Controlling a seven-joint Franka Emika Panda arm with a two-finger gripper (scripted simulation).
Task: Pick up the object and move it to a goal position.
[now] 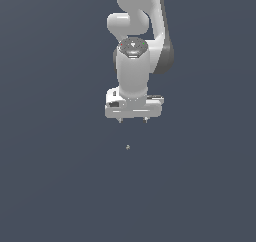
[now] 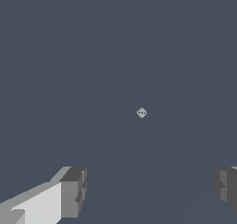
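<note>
The white robot gripper point(image 1: 132, 120) hangs with its two grey fingers point(image 2: 74, 190) spread wide apart, holding nothing. The tiny pale grey-tan speck of an object point(image 1: 128, 147) sits alone on the dark blue-grey floor point(image 1: 50, 186), just below the gripper and apart from it, so I think the gripper must go down to it

So the exterior view sits off the arm point(image 1: 137, 51), facing it head-on from a fair way back and a bit above, with the gripper point(image 1: 133, 120) around mid-frame, pointing down at the plain dark ground. The wrist view rides right behind the fingertips point(image 2: 74, 190), looking along them at that same ground, much closer in. Both views share the fingertips and the object point(image 1: 128, 147) point(image 2: 141, 112), a tiny speck beyond them.
</note>
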